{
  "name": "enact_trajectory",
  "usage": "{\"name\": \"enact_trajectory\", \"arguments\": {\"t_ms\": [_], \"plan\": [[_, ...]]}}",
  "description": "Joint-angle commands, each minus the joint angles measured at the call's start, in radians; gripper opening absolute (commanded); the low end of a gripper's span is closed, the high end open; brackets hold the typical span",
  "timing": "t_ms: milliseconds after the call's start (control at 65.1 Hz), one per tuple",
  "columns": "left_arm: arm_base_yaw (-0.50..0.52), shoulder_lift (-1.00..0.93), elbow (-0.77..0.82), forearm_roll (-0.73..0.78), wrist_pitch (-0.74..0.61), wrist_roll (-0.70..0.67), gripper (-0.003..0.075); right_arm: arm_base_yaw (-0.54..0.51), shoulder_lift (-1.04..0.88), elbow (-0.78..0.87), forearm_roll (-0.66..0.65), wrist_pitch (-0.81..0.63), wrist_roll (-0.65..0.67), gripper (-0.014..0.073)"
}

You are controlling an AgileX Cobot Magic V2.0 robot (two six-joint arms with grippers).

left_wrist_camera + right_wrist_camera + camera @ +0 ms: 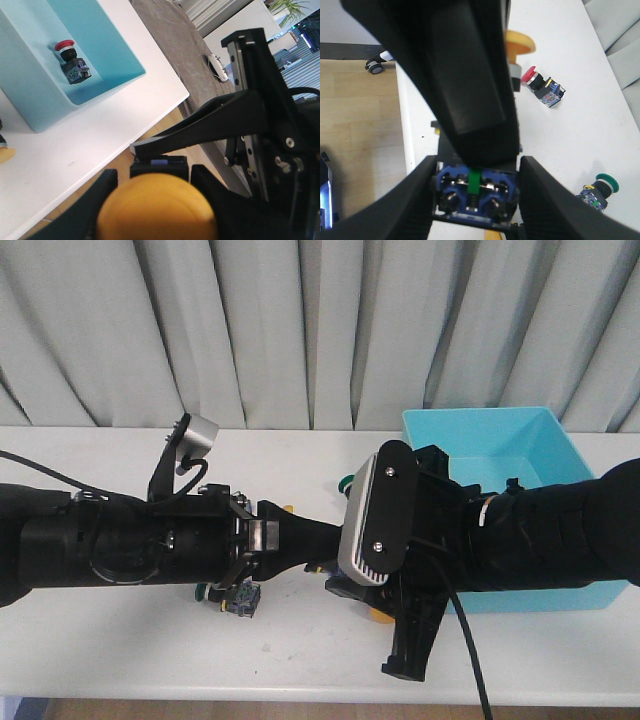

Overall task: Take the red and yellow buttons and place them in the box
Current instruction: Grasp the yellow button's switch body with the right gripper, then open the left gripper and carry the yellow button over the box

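**Left gripper.** My left gripper [318, 540] reaches in from the left over the white table [300, 650]. It meets my right gripper [336, 578] to the left of the box [480, 435]. In the left wrist view, the fingers [106, 187] are set narrow on either side of the yellow button [156, 207]. Its round cap fills the space between them.

**Right gripper.** In the right wrist view, my right gripper [475, 192] is drawn in on the blue rear base of the same yellow button [472, 195]. One finger presses on each side of the base. The black tip of my left gripper lies directly above the base. Both grippers therefore grasp one button, the left at the cap end and the right at the base end.

**Task items.**
- One red button [69, 57] lies on its side on the floor of the box [35, 102], near a corner.
- A second red button [540, 85] lies on its side on the table, outside the box.
- A further yellow cap [520, 42] sits on the table near the box. It is partly hidden behind my right arm.

**Other items.** A green button [600, 191] lies on the table, well apart from the red one.
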State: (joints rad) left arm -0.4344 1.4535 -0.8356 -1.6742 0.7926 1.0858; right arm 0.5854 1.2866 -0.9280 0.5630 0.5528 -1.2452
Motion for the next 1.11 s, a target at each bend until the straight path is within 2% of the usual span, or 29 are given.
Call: {"name": "enact_trajectory", "arguments": {"t_ms": [0, 123, 200, 384, 553, 691, 860, 982, 1090], "plan": [[-0.005, -0.03, -0.027, -0.059, 0.071, 0.024, 0.0455, -0.002, -0.022, -0.027, 0.016, -0.032, 0.002, 0.0274], [-0.005, -0.03, -0.027, -0.059, 0.084, 0.024, 0.0568, -0.002, -0.022, -0.027, 0.016, -0.032, 0.002, 0.0274], [-0.005, -0.03, -0.027, -0.058, 0.084, 0.024, 0.0601, -0.002, -0.022, -0.027, 0.016, -0.034, 0.002, 0.0274], [-0.004, -0.03, -0.027, -0.014, 0.084, 0.032, 0.0609, -0.005, -0.023, -0.027, -0.017, -0.04, 0.024, 0.0274], [-0.004, -0.03, -0.027, 0.088, 0.078, 0.033, 0.0607, -0.005, -0.026, -0.027, -0.176, -0.059, 0.161, 0.0271], [-0.004, -0.03, -0.027, 0.215, 0.037, 0.033, 0.0595, -0.005, -0.035, -0.027, -0.366, -0.073, 0.336, 0.0267], [-0.004, -0.03, -0.027, 0.44, -0.052, 0.032, 0.0586, -0.045, -0.037, -0.027, -0.625, -0.075, 0.683, 0.0267], [-0.004, -0.03, -0.027, 0.601, -0.123, 0.01, 0.0586, -0.181, -0.022, -0.041, -0.725, -0.027, 0.961, 0.0267], [-0.004, -0.03, -0.027, 0.706, -0.199, -0.023, 0.0586, -0.346, 0.023, -0.094, -0.729, 0.093, 1.091, 0.0267]]}}
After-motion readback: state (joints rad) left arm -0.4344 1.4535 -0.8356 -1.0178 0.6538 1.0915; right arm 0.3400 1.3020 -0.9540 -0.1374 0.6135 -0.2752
